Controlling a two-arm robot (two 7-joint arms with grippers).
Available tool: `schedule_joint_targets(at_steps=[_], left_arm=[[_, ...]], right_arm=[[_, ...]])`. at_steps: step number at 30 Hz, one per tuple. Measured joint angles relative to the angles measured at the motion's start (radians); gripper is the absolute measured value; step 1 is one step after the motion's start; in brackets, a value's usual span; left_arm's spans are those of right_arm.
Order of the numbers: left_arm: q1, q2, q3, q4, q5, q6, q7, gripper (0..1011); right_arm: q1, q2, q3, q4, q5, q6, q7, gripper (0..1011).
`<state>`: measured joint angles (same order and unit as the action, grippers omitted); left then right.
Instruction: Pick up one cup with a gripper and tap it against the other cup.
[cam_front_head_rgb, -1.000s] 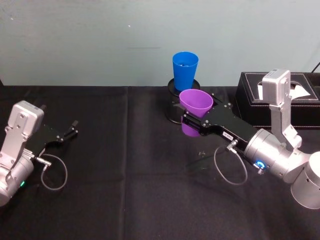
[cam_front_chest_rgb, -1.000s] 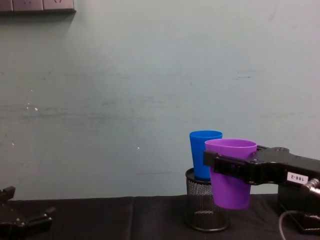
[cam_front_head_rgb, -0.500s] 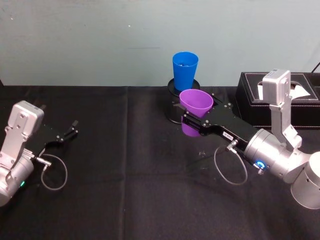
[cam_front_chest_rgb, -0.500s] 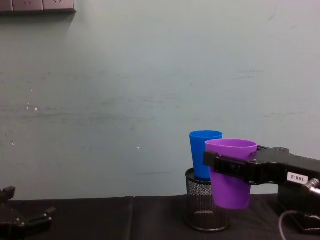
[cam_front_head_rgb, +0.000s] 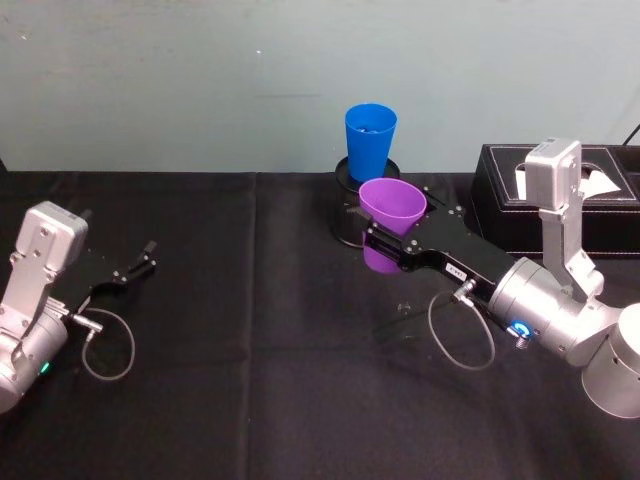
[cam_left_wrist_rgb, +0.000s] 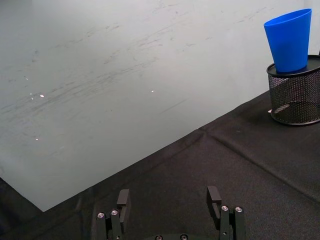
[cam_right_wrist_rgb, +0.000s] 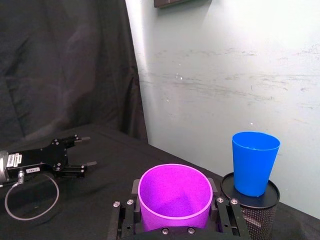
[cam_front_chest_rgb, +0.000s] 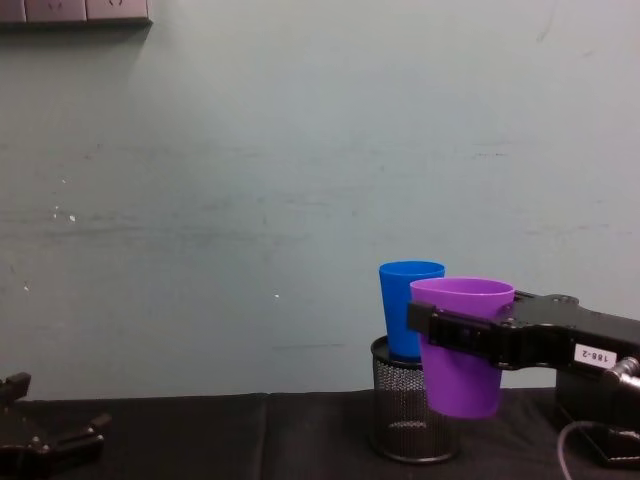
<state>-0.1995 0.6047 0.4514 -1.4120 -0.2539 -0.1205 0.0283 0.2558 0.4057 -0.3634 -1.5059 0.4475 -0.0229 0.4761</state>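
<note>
Desk (cam_front_head_rgb: 260, 330): black cloth, runs under both tools and back to the pale wall.
Black box (cam_front_head_rgb: 497, 205): on the desk, off to the right tool's right side, near the arm's wrist camera housing.
Right tool (cam_front_head_rgb: 385, 248): black flat fingers with a white label, on a silver arm with a blue ring light; reaches forward over the middle of the desk; clenched on the purple cup (cam_front_head_rgb: 392, 203), one finger on each side of the cup wall just below the rim.
Left tool (cam_front_head_rgb: 148, 256): parked low over the desk, well apart to the left of the right tool; fingers (cam_left_wrist_rgb: 123, 199) spread, nothing between them.
Mesh pen holder (cam_front_head_rgb: 345, 210): stands on the desk just beyond the right tool's fingertips; chest view has it directly behind the lower half of the purple cup.
Blue cup (cam_front_head_rgb: 369, 140): upright, base standing on top of the upturned mesh pen holder; beyond the right tool's tips, toward the wall, slightly left of the purple cup; rim about level with the purple rim in the chest view.
Purple cup: upright, mouth up, held in the right tool clear of the desk; right wrist view shows a gap between it and the blue cup, so near but not touching.
</note>
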Motion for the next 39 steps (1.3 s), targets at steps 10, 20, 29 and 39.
schedule_joint_targets(at_steps=[10,20,29,39], left_arm=[[0.0,0.0,0.0,0.0,0.0,0.0,0.0,1000],[0.0,0.0,0.0,0.0,0.0,0.0,0.0,1000],[0.0,0.0,0.0,0.0,0.0,0.0,0.0,1000],[0.0,0.0,0.0,0.0,0.0,0.0,0.0,1000]], right_arm=[[0.0,0.0,0.0,0.0,0.0,0.0,0.0,734],[0.0,0.0,0.0,0.0,0.0,0.0,0.0,734],[0.0,0.0,0.0,0.0,0.0,0.0,0.0,734],[0.0,0.0,0.0,0.0,0.0,0.0,0.0,734]])
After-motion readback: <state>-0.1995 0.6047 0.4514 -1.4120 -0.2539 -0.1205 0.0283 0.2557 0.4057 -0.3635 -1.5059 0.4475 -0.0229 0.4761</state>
